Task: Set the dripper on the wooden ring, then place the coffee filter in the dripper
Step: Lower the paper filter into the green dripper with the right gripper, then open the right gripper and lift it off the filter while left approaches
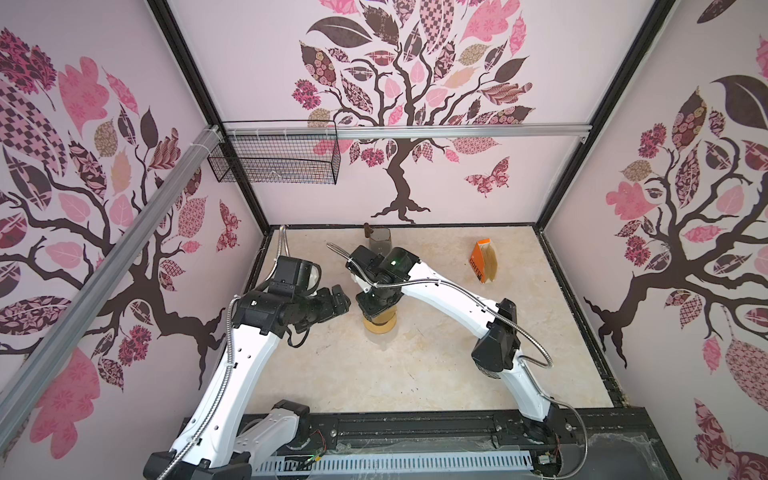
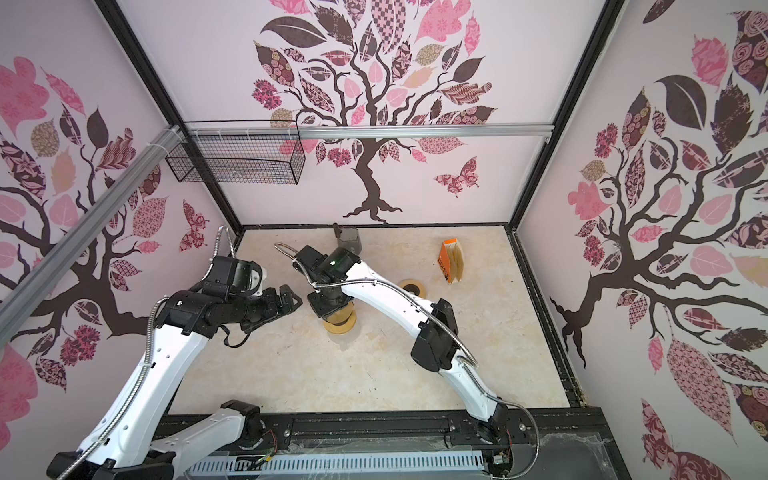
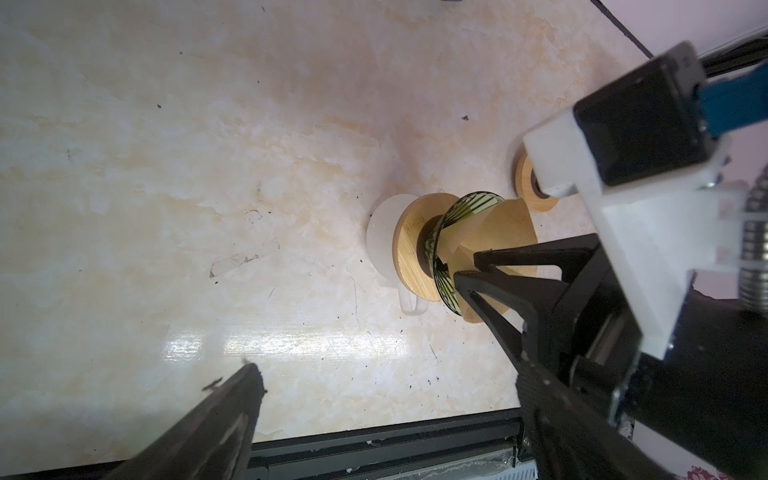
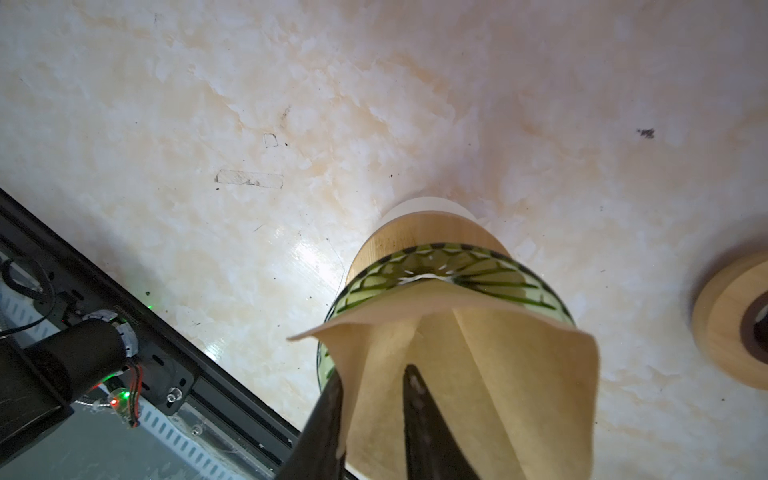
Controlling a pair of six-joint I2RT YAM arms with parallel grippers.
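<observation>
The dripper (image 4: 436,266) is a green-patterned glass cone on a wooden ring (image 1: 379,326), standing on a white cup (image 3: 380,245) mid-table. The brown paper coffee filter (image 4: 478,353) sits in its cone, spread partly open and sticking out above the rim (image 3: 503,232). My right gripper (image 4: 372,386) hangs straight over it; its jaws stand a little apart, one finger outside the filter's wall and one inside, so it is open. My left gripper (image 3: 386,399) is wide open and holds nothing, just left of the dripper in both top views (image 1: 338,299).
A second wooden ring (image 2: 412,286) lies on the table right of the dripper. An orange filter box (image 1: 484,259) stands at the back right. A grey container (image 1: 379,239) stands by the back wall. A wire basket (image 1: 274,153) hangs on the left rear wall.
</observation>
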